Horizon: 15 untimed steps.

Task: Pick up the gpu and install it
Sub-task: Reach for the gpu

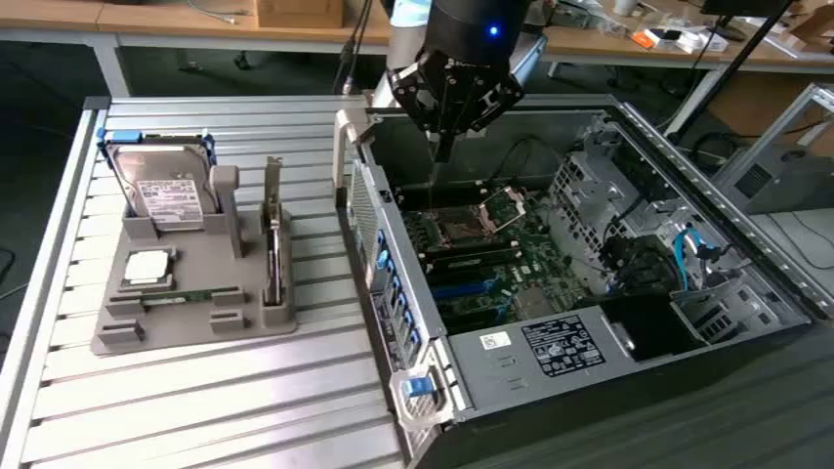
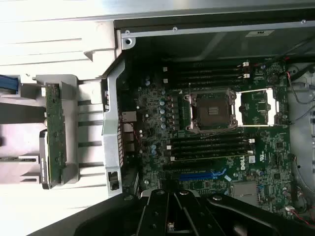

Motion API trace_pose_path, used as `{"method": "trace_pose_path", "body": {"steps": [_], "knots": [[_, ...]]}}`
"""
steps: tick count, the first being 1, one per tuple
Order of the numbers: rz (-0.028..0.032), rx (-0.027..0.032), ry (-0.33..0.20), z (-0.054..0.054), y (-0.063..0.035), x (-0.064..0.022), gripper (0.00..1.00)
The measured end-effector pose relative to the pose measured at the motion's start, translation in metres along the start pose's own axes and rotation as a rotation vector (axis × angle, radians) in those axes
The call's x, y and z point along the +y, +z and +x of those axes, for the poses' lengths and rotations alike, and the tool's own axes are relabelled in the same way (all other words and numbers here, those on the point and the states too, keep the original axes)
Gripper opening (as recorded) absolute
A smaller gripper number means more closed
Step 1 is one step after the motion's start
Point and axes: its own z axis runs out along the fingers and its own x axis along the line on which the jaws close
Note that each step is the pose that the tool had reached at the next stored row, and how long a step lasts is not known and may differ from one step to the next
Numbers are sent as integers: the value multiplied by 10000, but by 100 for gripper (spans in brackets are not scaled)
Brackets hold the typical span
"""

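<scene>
The gpu (image 1: 273,239) stands on edge in a slot of the grey holder (image 1: 183,327), on the slatted table at the exterior view's left; its silver bracket points up. In the wrist view the gpu (image 2: 55,135) appears edge-on as a green board strip beside the case wall. My gripper (image 1: 444,149) hangs over the open computer case (image 1: 548,366), above the motherboard's far part, well apart from the gpu. Its fingers (image 2: 158,214) are pressed together with nothing between them. The blue expansion slot (image 2: 202,174) on the motherboard lies just beyond the fingertips.
The holder also carries a silver hard drive (image 1: 163,191), a square processor (image 1: 146,266) and a narrow memory stick (image 1: 189,295). Inside the case sit the processor socket (image 2: 211,110), memory slots (image 2: 209,145), drive cages (image 1: 593,191) and blue cables (image 1: 690,249). Desks stand behind.
</scene>
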Motion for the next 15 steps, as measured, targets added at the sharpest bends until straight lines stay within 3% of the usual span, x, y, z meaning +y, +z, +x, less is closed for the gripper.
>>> {"method": "trace_pose_path", "body": {"steps": [15], "knots": [[0,0,0,82,-2,-6,11]]}}
